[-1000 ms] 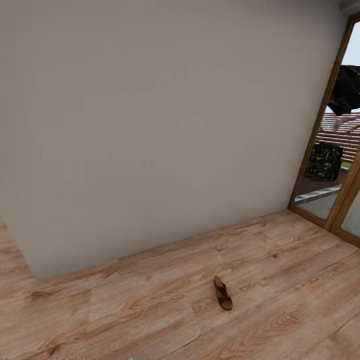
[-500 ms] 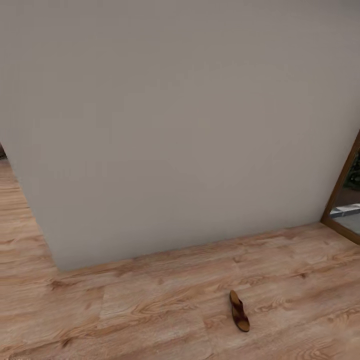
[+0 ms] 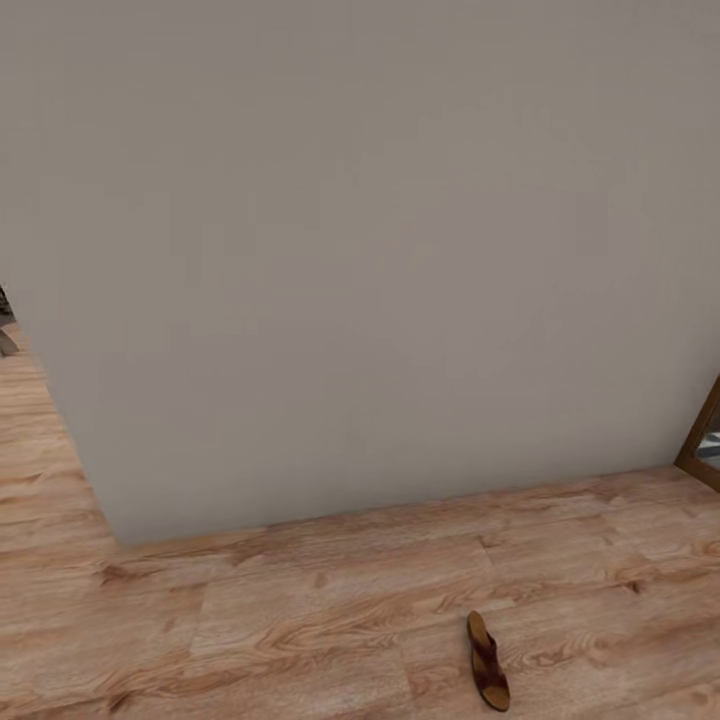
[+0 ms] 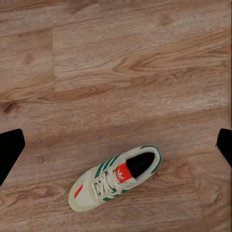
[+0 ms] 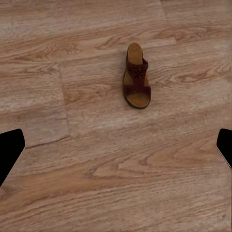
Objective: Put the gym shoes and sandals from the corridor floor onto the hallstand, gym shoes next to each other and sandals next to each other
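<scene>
One gym shoe (image 4: 116, 178), off-white with green stripes and a red tongue tab, lies on the corridor floor (image 4: 121, 58) in the left wrist view. My left gripper (image 4: 117, 145) hangs open above the floor, its dark fingertips (image 4: 9, 150) wide apart and the shoe just off their line. A dark-brown sandal (image 5: 137, 77) lies flat on the planks in the right wrist view, some way off from my open right gripper (image 5: 117, 147). The head view shows a sandal (image 3: 488, 675) on the floor (image 3: 300, 610) near the bottom edge. The hallstand is out of view.
A plain grey wall (image 3: 360, 250) stands close ahead and meets the floor across the head view. A wooden door frame (image 3: 705, 440) edges in at the right. At the far left the wall ends at an opening (image 3: 8, 335).
The head camera has turned left. The glass door has slid out at the right, the wall's left corner has come in, and the sandal now sits lower and further right in the picture.
</scene>
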